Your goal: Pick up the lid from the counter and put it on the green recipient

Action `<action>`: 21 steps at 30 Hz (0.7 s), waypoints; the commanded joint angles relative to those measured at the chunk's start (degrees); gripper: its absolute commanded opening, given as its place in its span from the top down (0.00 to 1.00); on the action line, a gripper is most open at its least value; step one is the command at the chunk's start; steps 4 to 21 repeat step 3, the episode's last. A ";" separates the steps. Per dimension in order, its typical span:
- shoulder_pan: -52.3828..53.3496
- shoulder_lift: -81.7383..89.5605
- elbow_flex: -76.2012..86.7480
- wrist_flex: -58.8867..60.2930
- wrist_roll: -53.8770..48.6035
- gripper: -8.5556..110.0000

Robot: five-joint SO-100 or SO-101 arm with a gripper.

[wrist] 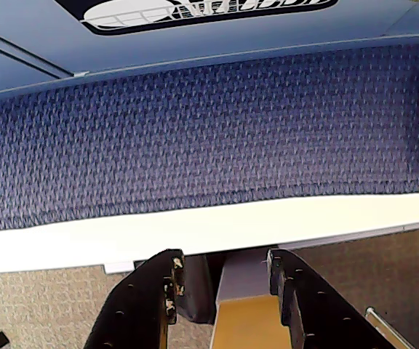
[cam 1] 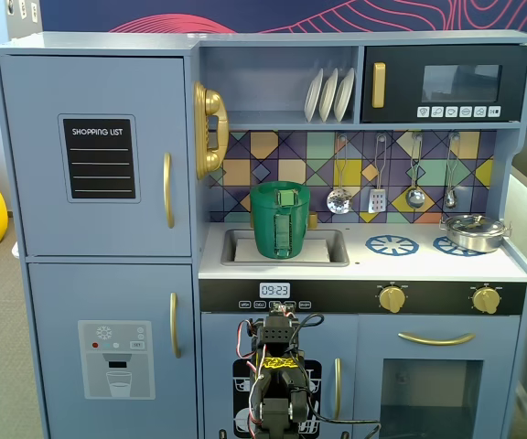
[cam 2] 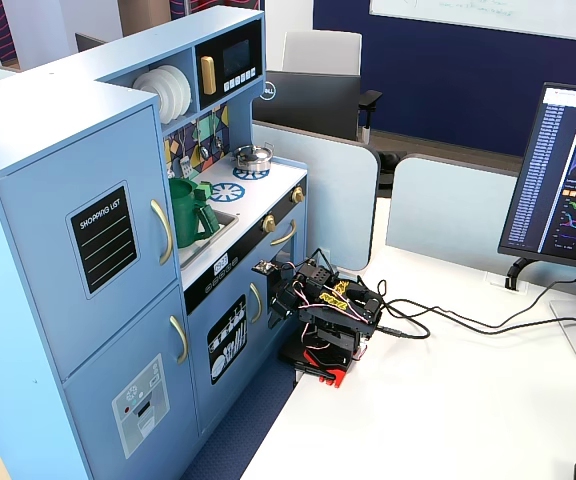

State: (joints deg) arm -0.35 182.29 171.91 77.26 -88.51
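Note:
The green recipient [cam 1: 280, 229] stands upright in the sink [cam 1: 323, 249] of the toy kitchen; it also shows in the other fixed view [cam 2: 192, 215]. No green lid shows on top of it, the light green top of its handle showing at the rim. My arm [cam 1: 277, 384] is folded low in front of the kitchen's lower doors, far below the counter, and also shows in the other fixed view [cam 2: 330, 308]. In the wrist view my gripper [wrist: 224, 263] is open and empty, its jaws apart over the white table edge [wrist: 195, 229] and blue carpet [wrist: 209, 131].
A silver pot with a metal lid [cam 1: 474, 230] sits on the right blue burner ring; another burner ring [cam 1: 392, 244] is bare. Utensils [cam 1: 378, 197] hang on the back wall. A monitor [cam 2: 573, 180] and cables [cam 2: 468, 320] are on the white table.

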 commanded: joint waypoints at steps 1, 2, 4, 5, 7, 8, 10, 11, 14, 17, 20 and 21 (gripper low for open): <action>-0.44 -0.18 -0.26 10.55 0.97 0.88; -0.44 -0.18 -0.26 10.55 0.97 0.88; -0.44 -0.18 -0.26 10.55 0.97 0.88; -0.44 -0.18 -0.26 10.55 0.97 0.88; -0.44 -0.18 -0.26 10.55 0.97 0.88; -0.44 -0.18 -0.26 10.55 0.97 0.88; -0.44 -0.18 -0.26 10.55 0.97 0.88; -0.44 -0.18 -0.26 10.55 0.97 0.88; -0.44 -0.18 -0.26 10.55 0.97 0.88; -0.44 -0.18 -0.26 10.55 0.97 0.88; -0.44 -0.18 -0.26 10.55 0.97 0.88; -0.44 -0.18 -0.26 10.55 0.97 0.88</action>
